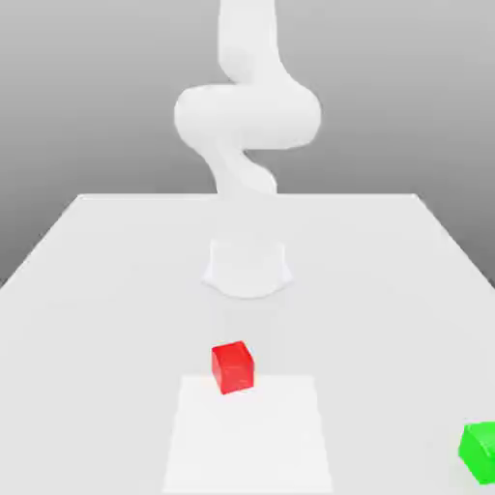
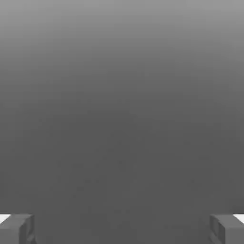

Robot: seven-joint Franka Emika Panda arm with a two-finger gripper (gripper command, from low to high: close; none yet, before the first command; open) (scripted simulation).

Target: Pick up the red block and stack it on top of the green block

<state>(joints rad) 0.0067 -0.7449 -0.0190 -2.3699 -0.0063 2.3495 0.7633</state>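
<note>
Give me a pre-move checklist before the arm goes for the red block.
1. Red block free on the table, nothing on it: ok.
2. Green block top bare: ok, though the exterior view's right edge cuts it off.
3. Blocks well apart, so no bumping on approach: ok.
4. Tool open, fingertips wide apart, nothing between: ok.
5. Tool lined up over red block: not ok; hand view shows neither block.

I was working in a bare simulated test space: a plain white table (image 1: 97, 290) against a featureless grey backdrop
</note>
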